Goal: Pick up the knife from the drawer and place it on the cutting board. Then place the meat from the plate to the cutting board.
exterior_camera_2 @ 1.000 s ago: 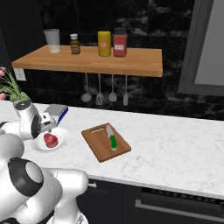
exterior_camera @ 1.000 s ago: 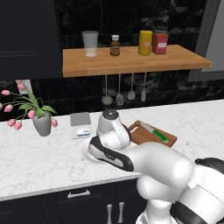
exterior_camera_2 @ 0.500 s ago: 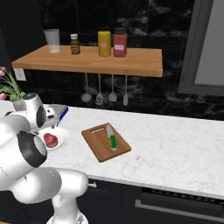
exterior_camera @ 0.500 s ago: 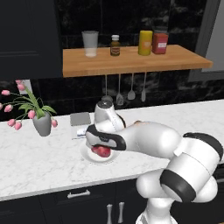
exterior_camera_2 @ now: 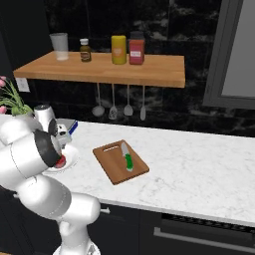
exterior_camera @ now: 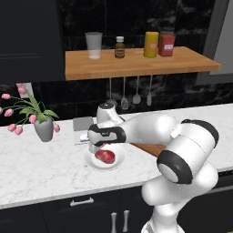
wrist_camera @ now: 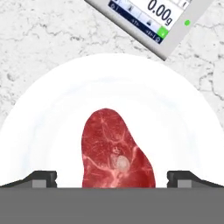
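The red-pink meat [wrist_camera: 116,153] lies on the round white plate [wrist_camera: 39,109]. My gripper [wrist_camera: 113,177] hangs open just above it, one fingertip [wrist_camera: 41,177] on each side of the slab. From the left base the gripper [exterior_camera: 98,148] sits over the meat [exterior_camera: 105,156] and plate [exterior_camera: 91,163]. Right of the plate [exterior_camera_2: 71,158], the green-handled knife [exterior_camera_2: 127,157] rests on the brown cutting board [exterior_camera_2: 121,162]. The arm hides most of the cutting board [exterior_camera: 152,148] in the left base view. The black drawer [exterior_camera: 83,200] under the counter is shut.
A grey digital scale [wrist_camera: 148,22] stands just behind the plate. A vase of pink tulips [exterior_camera: 44,127] is at the left of the counter. Ladles [exterior_camera: 136,95] hang below the wooden shelf [exterior_camera: 136,63] with jars.
The hand has come down over the plate toward the meat, and the elbow has risen. The jaws stayed open. Knife and board have not moved.
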